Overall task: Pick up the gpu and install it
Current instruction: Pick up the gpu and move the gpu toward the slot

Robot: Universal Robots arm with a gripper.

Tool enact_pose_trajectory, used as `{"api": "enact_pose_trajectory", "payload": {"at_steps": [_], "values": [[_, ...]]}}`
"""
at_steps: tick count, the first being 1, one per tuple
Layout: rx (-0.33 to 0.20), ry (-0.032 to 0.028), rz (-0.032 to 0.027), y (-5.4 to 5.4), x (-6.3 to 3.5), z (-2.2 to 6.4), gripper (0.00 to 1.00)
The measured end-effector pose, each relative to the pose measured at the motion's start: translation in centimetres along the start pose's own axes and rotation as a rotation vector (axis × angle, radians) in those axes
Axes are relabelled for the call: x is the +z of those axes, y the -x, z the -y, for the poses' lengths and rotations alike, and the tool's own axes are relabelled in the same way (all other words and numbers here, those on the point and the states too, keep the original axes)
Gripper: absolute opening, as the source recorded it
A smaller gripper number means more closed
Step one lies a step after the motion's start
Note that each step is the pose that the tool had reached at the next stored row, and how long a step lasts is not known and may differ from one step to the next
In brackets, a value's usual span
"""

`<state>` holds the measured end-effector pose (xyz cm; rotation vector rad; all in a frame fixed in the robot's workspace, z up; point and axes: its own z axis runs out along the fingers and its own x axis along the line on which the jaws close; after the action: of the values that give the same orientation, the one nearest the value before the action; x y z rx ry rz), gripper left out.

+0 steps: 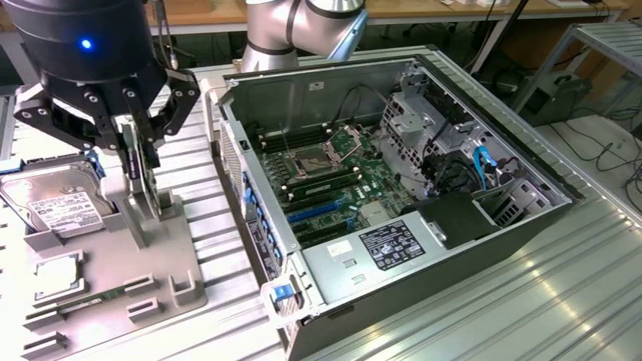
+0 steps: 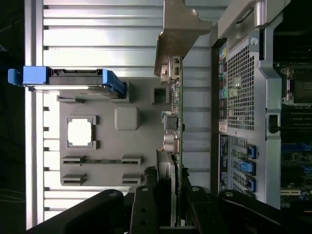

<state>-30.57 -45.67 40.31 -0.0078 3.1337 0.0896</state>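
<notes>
You have the jaws clamped narrow on the gpu (image 2: 176,114), which stands on edge over the grey tray (image 1: 191,252) just beside the open computer case (image 1: 331,83) on the counter (image 1: 522,301).

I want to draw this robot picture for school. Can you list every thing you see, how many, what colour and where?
gpu: one, dark green with a pale metal bracket, standing on edge over the tray
hard drive: one, silver with a white label, on the tray at the exterior view's left
processor chip: one, silvery, flat in a tray pocket
memory stick: one, green, lying in a tray slot
tray: one, grey, on the table beside the computer case
computer case: one, grey and black, side open, at the exterior view's right of the tray
table: one, ribbed silver metal, under everything
arm: one, silver-grey, behind the case
gripper: one, black with a blue light, closed on the gpu
</notes>
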Motion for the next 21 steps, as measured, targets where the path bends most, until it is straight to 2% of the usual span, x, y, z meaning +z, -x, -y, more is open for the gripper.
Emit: {"api": "enact_pose_trajectory", "payload": {"at_steps": [2,3,4,6,7,16,21], "values": [[0.000,0.0000,0.0000,0.0,-0.65,-0.03,0.27],[0.000,0.0000,-0.0001,0.0,-1.21,-0.07,0.27],[0.000,0.0000,0.0000,0.0,-2.34,-0.13,0.27],[0.000,0.0003,0.0001,0.0,-2.99,-0.17,0.27],[0.000,0.0004,-0.0001,0.0,-3.63,-0.21,0.27],[0.000,0.0048,0.0002,0.0,-6.21,-0.35,0.27],[0.000,0.0069,0.0000,0.1,-8.01,-0.46,0.27]]}}
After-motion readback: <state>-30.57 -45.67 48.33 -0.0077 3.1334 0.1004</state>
